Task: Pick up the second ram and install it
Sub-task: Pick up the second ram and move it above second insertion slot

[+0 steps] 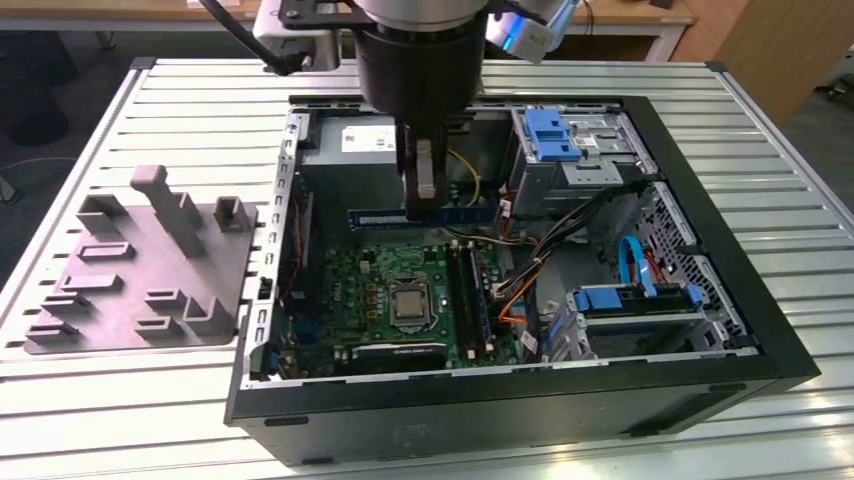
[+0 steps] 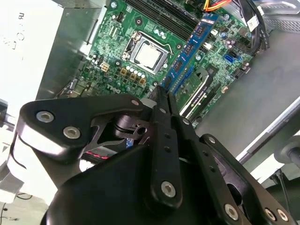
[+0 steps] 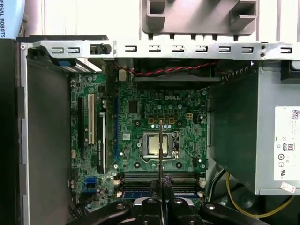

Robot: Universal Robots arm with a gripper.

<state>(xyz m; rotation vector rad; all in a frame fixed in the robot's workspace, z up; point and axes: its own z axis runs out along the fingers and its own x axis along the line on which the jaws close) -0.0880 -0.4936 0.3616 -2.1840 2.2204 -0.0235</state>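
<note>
Black gripper (image 2: 161, 93) sat closest in the second wrist view. Its two fingers were pressed tight on the second ram (image 2: 190, 49), one long blue strip with dark chips.

One silver table (image 1: 200, 110) was the biggest thing. On it stood one black computer case (image 1: 534, 410) with its side open. At nine o'clock from the case, in the exterior view, lay one grey tray (image 1: 134, 270) with blocks sticking up. One robot arm (image 1: 414, 60) reached down into the case.

Inside lay one green board (image 1: 374, 285). One grey power box (image 1: 350, 140) sat at twelve o'clock from it. I counted two bright blue brackets: the first bracket (image 1: 550, 135) at one o'clock from the board and the other bracket (image 1: 617, 298) at three o'clock. One silver socket (image 1: 404, 300) sat in the middle of the board.

The second ram (image 1: 461, 213) hung level in the open air above the board, between the power box and the socket, well inside the case walls. The exterior view showed its flat side. In the first wrist view the second ram (image 3: 161, 150) looked like a thin line, edge on, over the socket. That view also showed another blue strip (image 3: 136, 193) already in a slot.
</note>
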